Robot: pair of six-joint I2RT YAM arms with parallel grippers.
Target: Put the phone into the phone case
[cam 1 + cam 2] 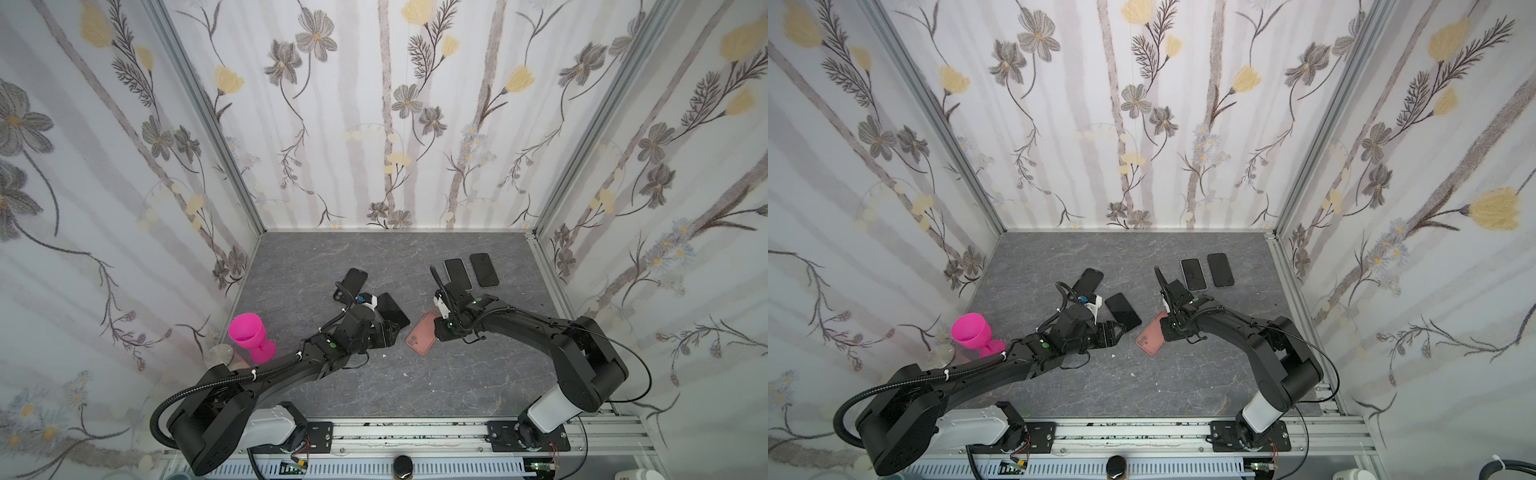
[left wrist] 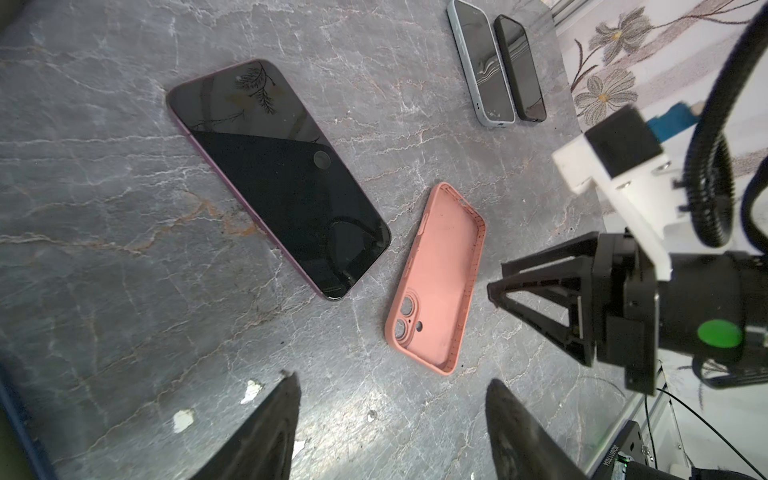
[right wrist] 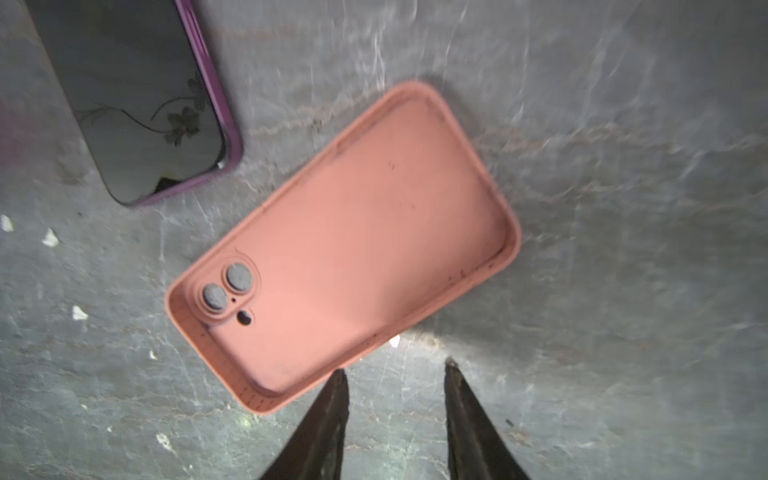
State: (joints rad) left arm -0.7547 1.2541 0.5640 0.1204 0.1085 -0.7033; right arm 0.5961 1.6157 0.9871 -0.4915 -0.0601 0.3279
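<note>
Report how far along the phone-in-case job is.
Done: the pink case lies empty, open side up, on the table, with the purple-edged phone screen up beside it, not touching. In hand: nothing; the left gripper and right gripper hover open and empty near the case. Still to do: grasping the phone and seating it in the case.

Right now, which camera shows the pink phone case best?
The right wrist view: the pink phone case looks biggest, whole and empty. The left wrist view shows it whole but smaller. In both top views the right arm hides part.
</note>
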